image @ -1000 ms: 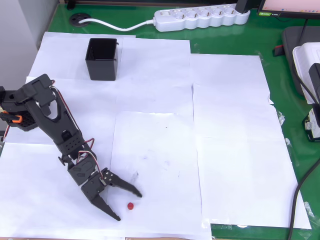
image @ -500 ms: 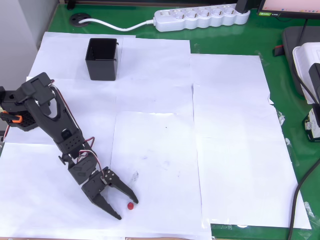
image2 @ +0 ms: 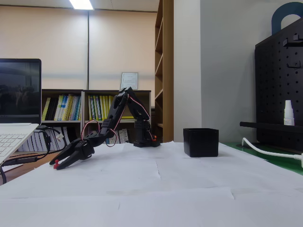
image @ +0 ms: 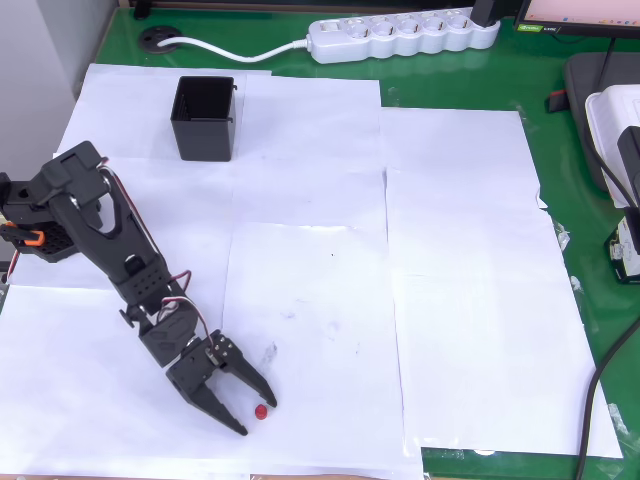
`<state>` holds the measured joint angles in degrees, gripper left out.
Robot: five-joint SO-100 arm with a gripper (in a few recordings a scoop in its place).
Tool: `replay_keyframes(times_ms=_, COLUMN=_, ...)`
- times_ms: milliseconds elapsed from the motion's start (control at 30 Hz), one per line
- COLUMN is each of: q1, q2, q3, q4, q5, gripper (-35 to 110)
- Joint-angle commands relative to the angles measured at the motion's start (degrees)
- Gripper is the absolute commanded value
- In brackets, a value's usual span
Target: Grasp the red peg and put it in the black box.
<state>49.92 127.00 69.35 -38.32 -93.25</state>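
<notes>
Item: the red peg [image: 261, 411]. It lies on the white paper sheets [image: 460, 300] at the near edge of the table in the overhead view, between my two fingers and just inside their tips. In the fixed view it shows as a small red spot [image2: 56, 165] at my fingertip line. Whether either finger touches it I cannot tell; it looks to rest on the paper, not lifted.

Item: my gripper [image: 254, 414]. I hold it low, fingers pointed down along the paper past the peg, because so small a piece can only be taken with the tips at sheet level. The jaws stand at a narrow gap, one finger on each side of the peg, not yet closed on it. I carry nothing. In the fixed view the gripper [image2: 57, 164] sits just above the table surface.

Item: the black box [image: 205, 117]. It stands upright and open-topped, well apart from the peg, toward the far side of the paper, beyond my arm's base. In the fixed view the box [image2: 201, 142] stands clear of everything, so the way to it looks unobstructed.

Item: a white power strip [image: 400, 35]. It lies beyond the box, farther again from the peg.

Step judged in hand: closing on the peg. The risk is that it rolls or squirts out from between the tips.
</notes>
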Motion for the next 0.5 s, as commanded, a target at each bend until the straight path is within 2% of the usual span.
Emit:
replay_keyframes(times_ms=0, q1=0.18, q2=0.35, q3=0.53, q4=1.49, q5=-1.05, gripper=11)
replay_keyframes(times_ms=200, q1=-0.18, q2=0.70, q3=0.88, q4=1.49, q5=-1.41, gripper=6)
replay_keyframes(times_ms=267, q1=-0.26, q2=0.70, q3=0.97, q4=1.49, q5=-1.05, gripper=0)
replay_keyframes(times_ms=467, q1=-0.53, q2=0.44, q3=1.05, q4=1.49, q5=-1.05, gripper=0)
